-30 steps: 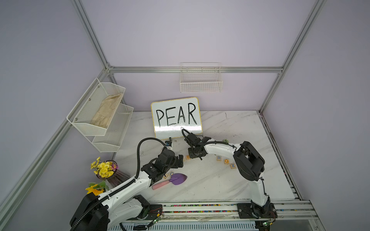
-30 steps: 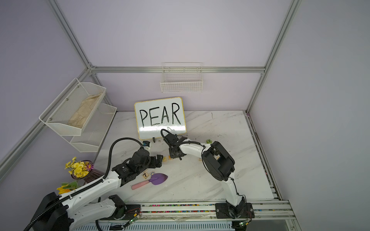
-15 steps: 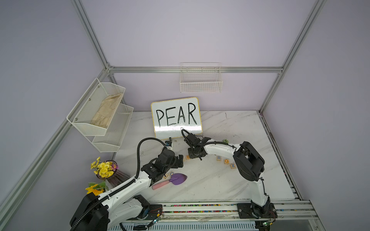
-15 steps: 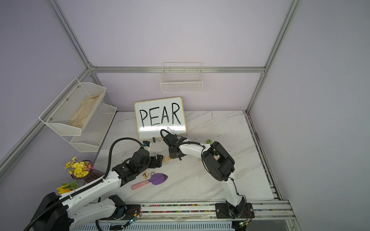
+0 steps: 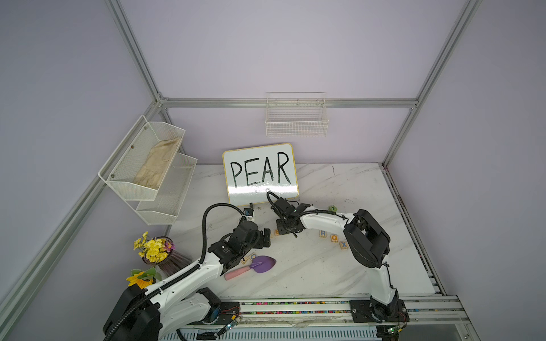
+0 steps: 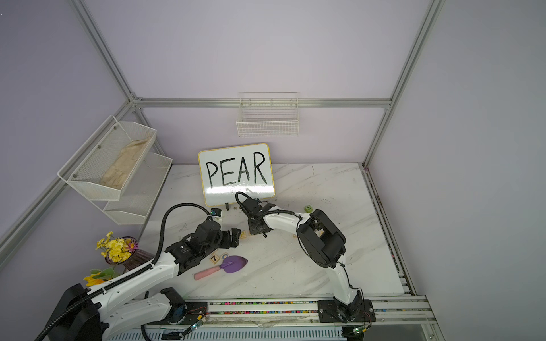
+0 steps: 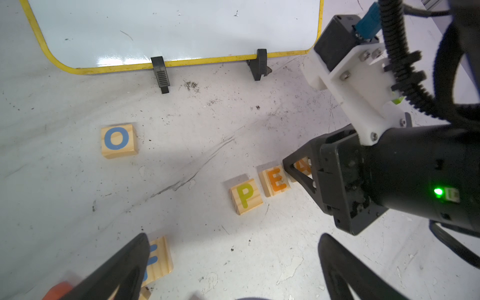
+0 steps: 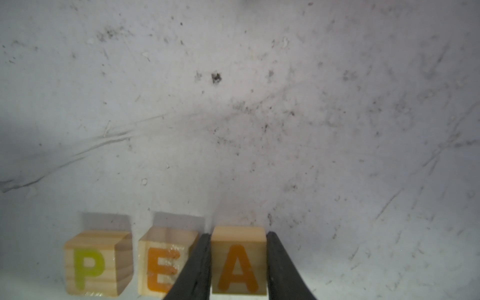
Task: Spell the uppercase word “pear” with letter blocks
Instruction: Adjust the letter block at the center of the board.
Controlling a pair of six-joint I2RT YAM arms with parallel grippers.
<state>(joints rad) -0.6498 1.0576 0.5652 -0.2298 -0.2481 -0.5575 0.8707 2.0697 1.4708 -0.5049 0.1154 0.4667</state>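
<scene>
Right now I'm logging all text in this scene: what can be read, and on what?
"PEAR": whiteboard
"P": P block
"E": E block
"A": A block
"R": R block
"Q": Q block
"X": X block
"O": O block
"N": N block
Blue-lettered block: partly hidden, unreadable.

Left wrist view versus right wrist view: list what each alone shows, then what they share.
Left wrist only: the bottom edge of the whiteboard and the O block. Right wrist only: the whole face of the A block, with the right gripper shut on its sides. Both: the P block and E block, side by side.
</scene>
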